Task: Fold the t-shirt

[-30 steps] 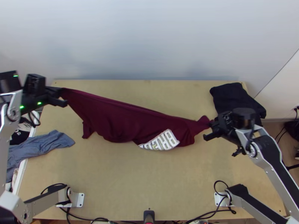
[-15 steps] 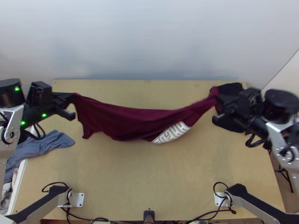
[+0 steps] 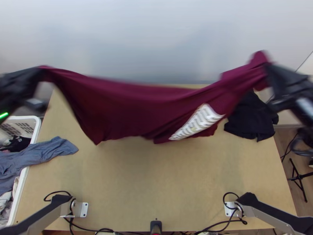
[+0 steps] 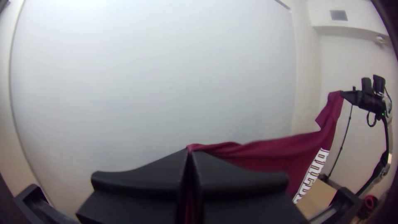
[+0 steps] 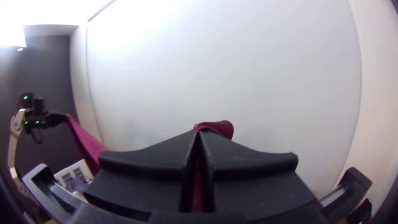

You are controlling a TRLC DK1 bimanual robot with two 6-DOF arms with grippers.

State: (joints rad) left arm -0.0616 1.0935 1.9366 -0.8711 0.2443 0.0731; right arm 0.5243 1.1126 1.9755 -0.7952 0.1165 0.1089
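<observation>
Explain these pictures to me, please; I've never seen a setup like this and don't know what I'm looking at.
The machine is two robot arms, a left arm and a right arm, mounted at the near edge of a light wooden table. The top view comes from a fixed camera high above that edge. The other two come from cameras on the arms' wrists, each with its own arm's fingers at the bottom.

The left fingers and right fingers are closed on opposite ends of a dark red t-shirt, which sags between them, held up above the table.

A black cloth lies at the table's far right. On the left, a blue-grey garment lies partly on the table and partly over a white basket.
</observation>
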